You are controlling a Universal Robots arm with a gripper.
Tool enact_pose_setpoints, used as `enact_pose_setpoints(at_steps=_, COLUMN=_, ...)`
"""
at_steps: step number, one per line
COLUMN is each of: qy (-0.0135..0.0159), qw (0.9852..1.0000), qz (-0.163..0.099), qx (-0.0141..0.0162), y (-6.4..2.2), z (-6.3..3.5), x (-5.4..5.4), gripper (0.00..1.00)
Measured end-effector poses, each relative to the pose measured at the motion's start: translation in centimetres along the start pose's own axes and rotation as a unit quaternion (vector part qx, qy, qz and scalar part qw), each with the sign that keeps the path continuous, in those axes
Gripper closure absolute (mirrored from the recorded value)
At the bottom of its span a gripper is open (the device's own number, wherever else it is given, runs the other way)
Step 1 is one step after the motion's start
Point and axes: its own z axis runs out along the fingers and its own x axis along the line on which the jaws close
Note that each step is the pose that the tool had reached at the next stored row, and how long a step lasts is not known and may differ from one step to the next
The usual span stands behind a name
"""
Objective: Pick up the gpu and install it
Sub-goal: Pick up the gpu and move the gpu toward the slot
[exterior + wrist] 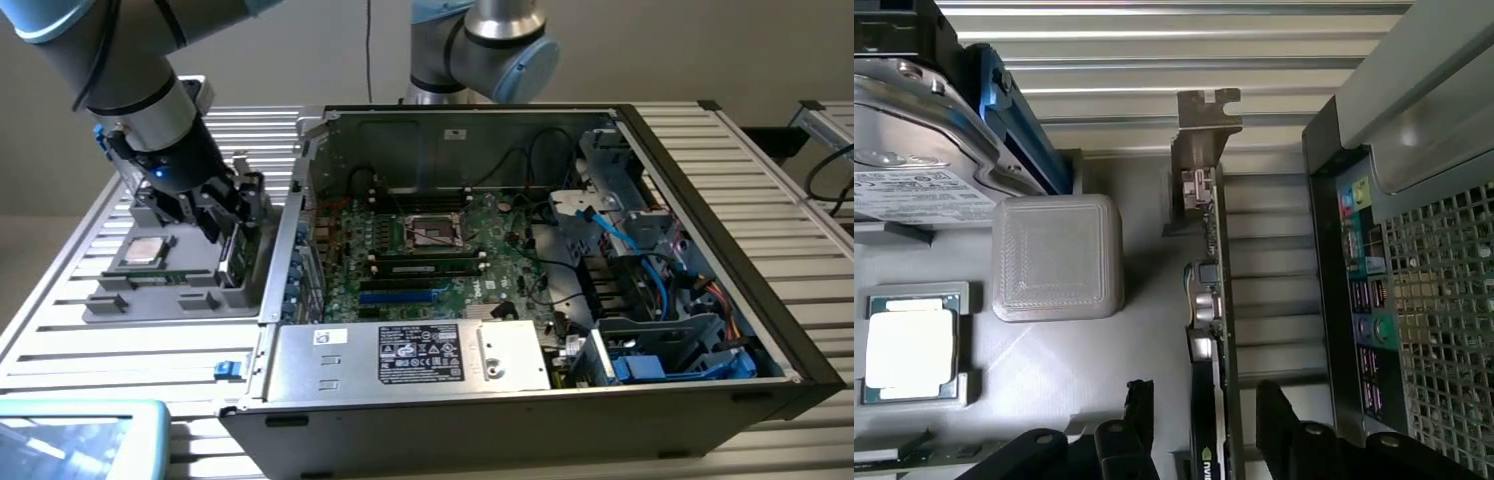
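Currently the gripper (220, 222) stands with its fingers (1139, 425) wide apart, straddling the gpu (1210, 330) with a gap on each side. No contact shows and nothing is held. The gpu stands on edge in a slot along the grey tray's (147, 300) edge nearest the open computer case (761, 300). A CPU (909, 345) lies flat elsewhere on the tray, a labelled hard drive (914, 150) near it.

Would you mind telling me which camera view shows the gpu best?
The wrist view: the gpu stands on edge there, its silver bracket and board edge plain to see. In the exterior view it is a thin dark sliver in the grey tray, partly hidden by the tool.
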Motion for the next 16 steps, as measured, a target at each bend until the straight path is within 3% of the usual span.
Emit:
enact_pose_setpoints(at_steps=4, qy=-0.0004, qw=1.0, qz=0.002, qx=0.0024, y=0.15, z=0.43, x=-0.03, gripper=0.46)
enact_pose_setpoints(at_steps=9, qy=-0.0011, qw=1.0, qz=0.003, qx=0.0085, y=0.64, z=0.63, x=0.01, gripper=0.46)
enact_pose_setpoints(at_steps=16, qy=-0.0025, qw=1.0, qz=0.0, qx=0.0089, y=0.8, z=0.85, x=0.11, gripper=0.46)
